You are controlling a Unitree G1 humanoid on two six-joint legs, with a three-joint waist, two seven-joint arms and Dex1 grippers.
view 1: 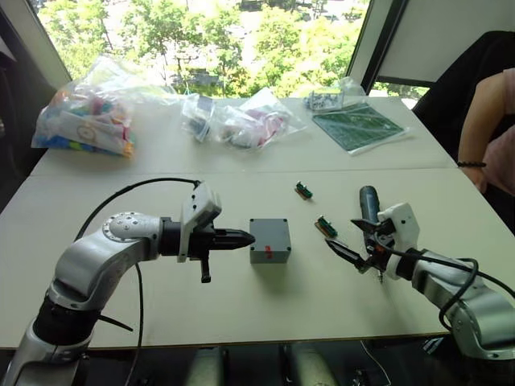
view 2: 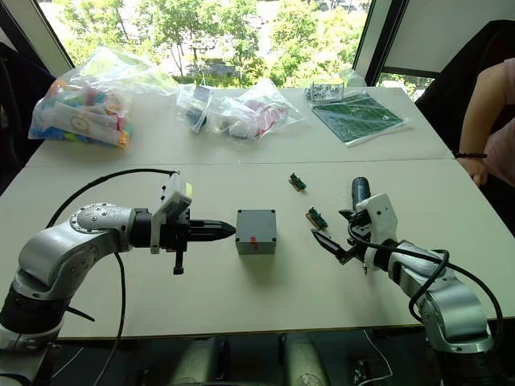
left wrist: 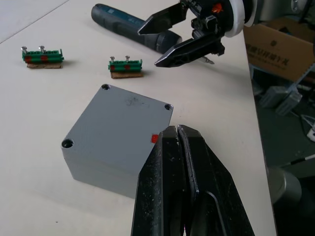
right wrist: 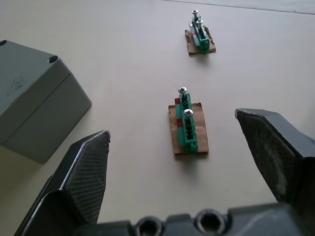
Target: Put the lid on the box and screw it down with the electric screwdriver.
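Note:
The grey box (view 1: 269, 251) stands mid-table with the lid (left wrist: 123, 118) lying flat on top of it, screw holes at its corners and a red spot at its near edge. My left gripper (view 1: 245, 238) is shut and empty, its tip level with the box's left side, short of the red spot (left wrist: 154, 138). My right gripper (view 1: 354, 239) hovers open to the right of the box, over a green terminal block (right wrist: 188, 125). The electric screwdriver (view 1: 368, 201) lies on the table just behind the right gripper, untouched.
A second green terminal block (view 1: 303, 190) lies further back. Clear bags of parts (view 1: 84, 117) and a green circuit board (view 1: 356, 126) line the far side of the table. A person's arm (view 1: 483, 121) rests at the right edge.

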